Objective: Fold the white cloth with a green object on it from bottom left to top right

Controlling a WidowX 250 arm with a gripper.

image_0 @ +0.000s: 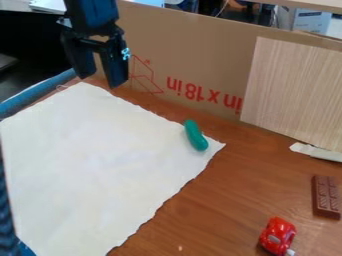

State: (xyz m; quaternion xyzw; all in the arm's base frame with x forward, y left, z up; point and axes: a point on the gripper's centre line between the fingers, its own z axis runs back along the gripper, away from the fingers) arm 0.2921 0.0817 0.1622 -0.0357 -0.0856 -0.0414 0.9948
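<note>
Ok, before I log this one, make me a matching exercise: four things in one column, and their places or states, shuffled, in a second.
Things:
1. Green object
2. Red toy car
3. Brown chocolate bar
4. Gripper

Places or states:
A. On the table, by the right edge of the view
B. Open, in the upper left of the view
C. On the white cloth, near its right-hand corner
D. On the table, near the bottom edge of the view

Right pairs: 1-C, 2-D, 3-A, 4-B

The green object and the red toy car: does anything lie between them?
Between the green object and the red toy car, the camera view shows only the edge of the white cloth, then bare tabletop.
</note>
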